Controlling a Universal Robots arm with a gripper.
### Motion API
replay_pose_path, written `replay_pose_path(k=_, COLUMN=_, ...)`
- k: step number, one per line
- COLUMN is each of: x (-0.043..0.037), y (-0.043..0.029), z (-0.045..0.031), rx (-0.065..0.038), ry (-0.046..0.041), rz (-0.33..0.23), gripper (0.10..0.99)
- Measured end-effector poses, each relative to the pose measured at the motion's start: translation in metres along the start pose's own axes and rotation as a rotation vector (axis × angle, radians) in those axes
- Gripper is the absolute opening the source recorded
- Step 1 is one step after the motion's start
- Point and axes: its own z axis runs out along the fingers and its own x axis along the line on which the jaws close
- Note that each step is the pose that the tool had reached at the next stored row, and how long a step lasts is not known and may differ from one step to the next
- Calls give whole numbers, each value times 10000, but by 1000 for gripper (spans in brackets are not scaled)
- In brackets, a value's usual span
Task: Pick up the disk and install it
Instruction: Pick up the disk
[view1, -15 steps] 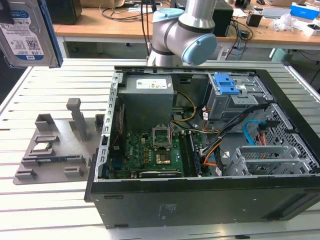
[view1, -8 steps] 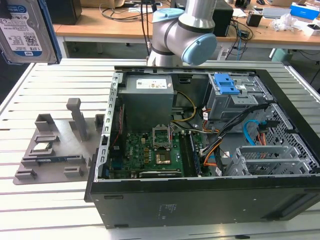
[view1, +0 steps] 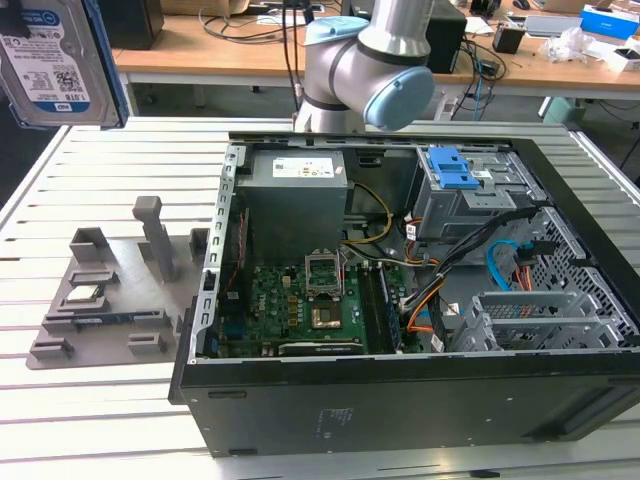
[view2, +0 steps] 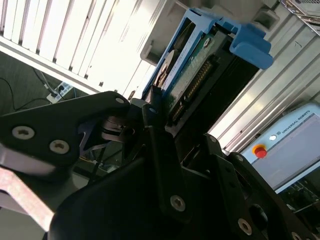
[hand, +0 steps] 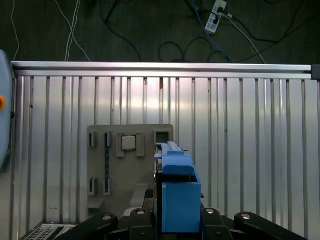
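The disk (view1: 55, 60), a silver hard drive with a white-and-blue label in a blue carrier, hangs high at the exterior view's upper left, well above the table. In both wrist views my gripper (hand: 177, 222) is shut on it, with black fingers (view2: 152, 117) pressing on either side. The disk's blue carrier (hand: 177, 187) stands on edge between them. Its circuit-board side and connector (view2: 197, 75) show in the second wrist view. Directly below it lies the grey fixture plate (hand: 125, 165).
An open computer case (view1: 400, 300) lies on the slatted metal table (view1: 90, 420), with a blue latch on a grey drive cage (view1: 455, 170) at its far right. The grey fixture plate (view1: 110, 300) left of the case holds a small silver chip (view1: 83, 294). The arm's base (view1: 370, 60) stands behind the case.
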Motion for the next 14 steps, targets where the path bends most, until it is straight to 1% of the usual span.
replay_pose_path(k=2, x=0, y=-84, z=-4, rx=0, ry=-1, rz=2, gripper=361)
replay_pose_path(k=6, x=1, y=-189, z=-11, rx=0, ry=0, rz=2, gripper=361)
replay_pose_path(k=8, x=2, y=-293, z=-16, rx=1, ry=-1, rz=1, gripper=361)
replay_pose_path(k=14, x=4, y=-442, z=-25, rx=0, ry=0, rz=1, gripper=361)
